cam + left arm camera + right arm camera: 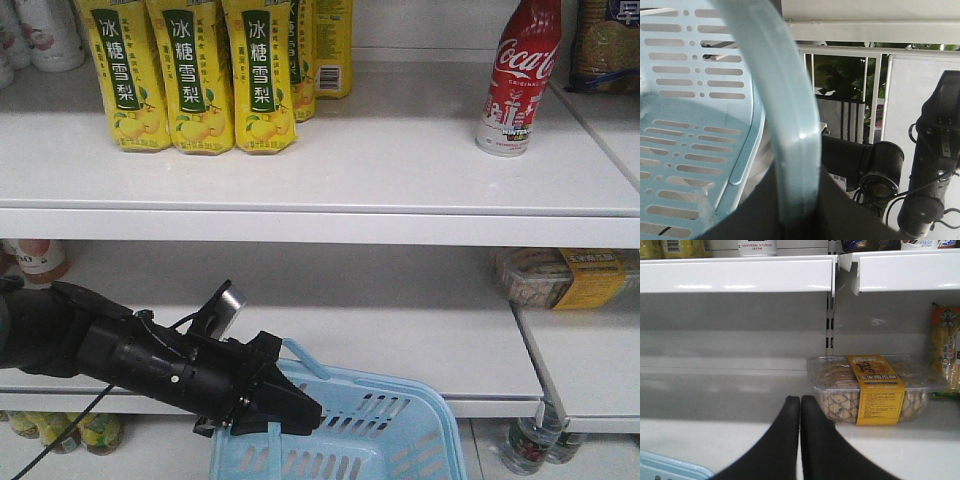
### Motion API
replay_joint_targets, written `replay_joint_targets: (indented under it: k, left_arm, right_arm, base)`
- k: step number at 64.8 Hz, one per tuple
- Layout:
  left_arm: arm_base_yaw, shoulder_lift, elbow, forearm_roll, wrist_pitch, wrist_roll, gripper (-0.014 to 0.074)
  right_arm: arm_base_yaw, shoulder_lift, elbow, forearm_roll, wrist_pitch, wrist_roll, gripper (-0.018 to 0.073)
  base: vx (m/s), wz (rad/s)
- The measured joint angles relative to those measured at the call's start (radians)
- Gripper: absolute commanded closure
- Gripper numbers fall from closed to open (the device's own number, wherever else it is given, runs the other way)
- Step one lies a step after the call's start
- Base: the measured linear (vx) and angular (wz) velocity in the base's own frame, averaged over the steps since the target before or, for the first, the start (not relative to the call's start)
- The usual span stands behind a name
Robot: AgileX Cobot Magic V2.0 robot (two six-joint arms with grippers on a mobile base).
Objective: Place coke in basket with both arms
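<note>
1. One coke (518, 75) stands upright on the upper shelf (380, 165), set back from its front edge, with bare shelf between it and the yellow bottles (200, 80).
2. Its body is red, with white script and a silvery base band.
3. Left tool (290, 412) is clamped on the basket (300, 455) handle, well below.
4. Only the right wrist view shows the right tool (800, 402), pressed together on nothing, facing a biscuit tray (840, 390).
</note>
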Motion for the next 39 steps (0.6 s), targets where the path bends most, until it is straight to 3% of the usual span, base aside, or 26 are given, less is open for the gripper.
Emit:
replay_joint_targets:
  k: [39]
  left_arm:
    - [0.0, 0.0, 0.0, 0.0, 0.0, 0.0, 0.0602]
  right_arm:
    - [0.0, 0.0, 0.0, -0.001, 0.0, 0.0, 0.0569]
  base:
    - [0.0, 0.0]
